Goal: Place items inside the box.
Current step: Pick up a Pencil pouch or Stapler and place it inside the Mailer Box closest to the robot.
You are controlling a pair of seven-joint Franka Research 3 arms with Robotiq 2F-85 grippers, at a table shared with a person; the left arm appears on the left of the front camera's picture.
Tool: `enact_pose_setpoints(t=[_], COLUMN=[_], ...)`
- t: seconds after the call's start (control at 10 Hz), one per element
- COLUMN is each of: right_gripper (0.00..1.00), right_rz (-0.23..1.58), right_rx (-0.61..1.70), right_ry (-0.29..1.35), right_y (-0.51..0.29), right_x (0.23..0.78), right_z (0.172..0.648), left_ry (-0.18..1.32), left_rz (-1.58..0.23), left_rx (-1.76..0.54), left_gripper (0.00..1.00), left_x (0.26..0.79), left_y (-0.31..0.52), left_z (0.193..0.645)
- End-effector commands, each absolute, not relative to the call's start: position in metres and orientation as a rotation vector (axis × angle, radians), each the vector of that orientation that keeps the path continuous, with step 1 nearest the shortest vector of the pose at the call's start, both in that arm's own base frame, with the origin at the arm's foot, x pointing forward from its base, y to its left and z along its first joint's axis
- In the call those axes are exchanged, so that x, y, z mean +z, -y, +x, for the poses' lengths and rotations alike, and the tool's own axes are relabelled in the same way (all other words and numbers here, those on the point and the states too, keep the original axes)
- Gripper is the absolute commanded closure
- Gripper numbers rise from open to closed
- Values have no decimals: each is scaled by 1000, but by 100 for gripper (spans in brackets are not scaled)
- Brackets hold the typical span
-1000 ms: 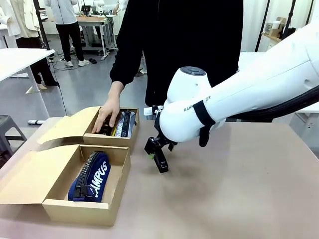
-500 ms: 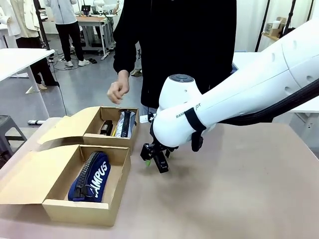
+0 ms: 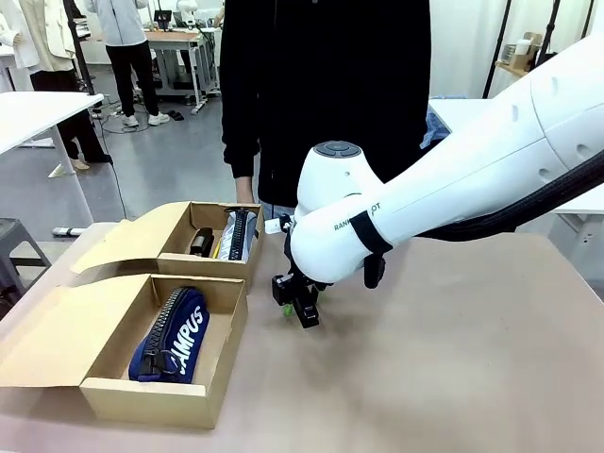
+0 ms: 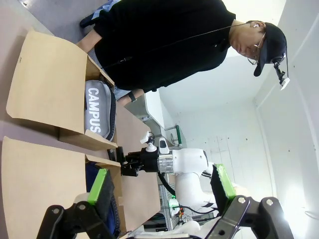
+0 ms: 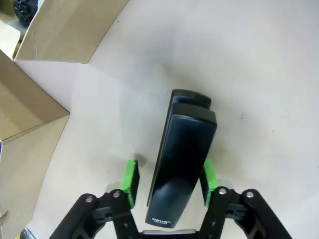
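My right gripper (image 3: 294,304) is closing on a black stapler (image 5: 184,144) that lies on the table, right of the two cardboard boxes. The stapler sits between the green pads (image 5: 130,181). The near box (image 3: 151,401) holds a navy pouch lettered CAMPUS (image 3: 175,335). In the far box (image 3: 203,267) lie a grey pouch (image 3: 236,236) and another black stapler (image 3: 201,243). My left gripper (image 4: 160,184) is open with nothing between its fingers, looking across the boxes at the grey pouch (image 4: 97,112).
A person in black (image 3: 330,85) stands at the far edge behind the boxes, one hand (image 3: 243,192) hanging above the far box. Both box lids (image 3: 57,330) lie open to the left. Bare tabletop (image 3: 453,359) spreads to the right.
The person's hand came out of the far box and drew back up. My right gripper came down and is closing on the stapler.
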State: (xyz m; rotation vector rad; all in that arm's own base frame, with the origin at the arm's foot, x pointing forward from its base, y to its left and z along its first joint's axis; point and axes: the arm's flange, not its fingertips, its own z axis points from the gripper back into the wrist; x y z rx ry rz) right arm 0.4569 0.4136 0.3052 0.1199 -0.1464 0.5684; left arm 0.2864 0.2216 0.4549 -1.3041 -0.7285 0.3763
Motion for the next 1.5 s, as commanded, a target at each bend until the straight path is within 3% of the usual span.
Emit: enact_pose_setpoints(t=[0.0, 0.8, 1.0, 1.2, 1.4], right_gripper=[100, 100, 100, 100, 100], right_rz=[73, 76, 133, 149, 268], right_rx=[536, 512, 424, 320, 129], right_ry=[160, 147, 43, 147, 262], right_y=[-420, -403, -374, -324, -265], right_x=[306, 327, 384, 437, 438], right_z=[458, 442, 388, 300, 256], left_ry=[758, 758, 758, 758, 758], left_rz=[-1316, -1316, -1316, -1316, -1316], left_rx=[361, 361, 361, 361, 361], left_gripper=[0, 0, 0, 0, 0], left_x=[455, 455, 455, 455, 455], left_y=[-220, -220, -220, -220, -220], left_z=[287, 287, 287, 287, 287])
